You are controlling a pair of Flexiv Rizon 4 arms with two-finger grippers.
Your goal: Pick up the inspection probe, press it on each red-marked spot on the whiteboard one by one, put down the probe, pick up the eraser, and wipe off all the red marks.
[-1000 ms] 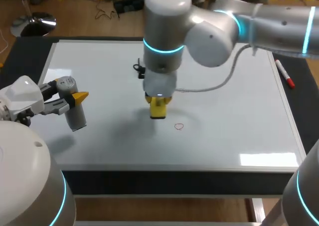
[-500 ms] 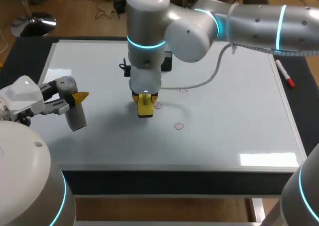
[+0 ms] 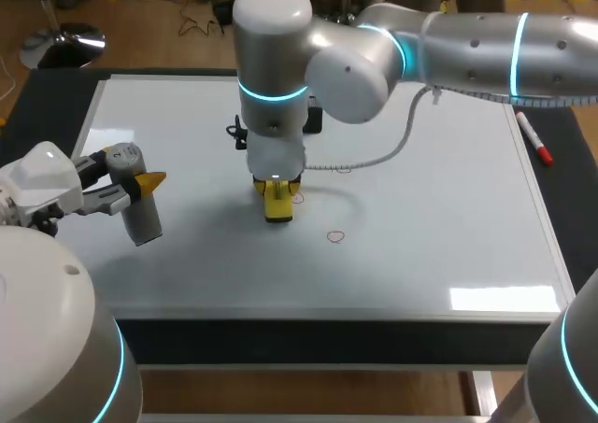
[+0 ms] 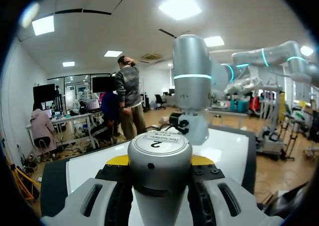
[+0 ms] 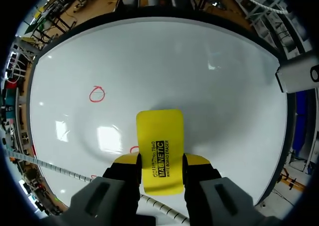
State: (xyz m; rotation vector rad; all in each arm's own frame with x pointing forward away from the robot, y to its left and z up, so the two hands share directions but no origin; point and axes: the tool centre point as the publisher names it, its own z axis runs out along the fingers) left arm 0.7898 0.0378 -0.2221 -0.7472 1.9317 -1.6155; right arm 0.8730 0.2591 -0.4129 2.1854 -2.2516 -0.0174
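On the whiteboard my right gripper, reaching past the middle, is shut on the yellow eraser, which stands flat against the board. In the right wrist view the eraser sticks out between the fingers of the right gripper; one red mark peeks out beside it and a red circle lies ahead. Red marks show in the head view. My left gripper hovers over the left side, shut on the grey cylindrical probe.
A red marker pen lies at the board's right edge. A small black object sits behind my right arm. A white cable hangs from that arm over the board. The board's near right part is bare.
My right arm carried the eraser a little leftward, then a touch back right, uncovering two red marks. The left arm and probe have not moved.
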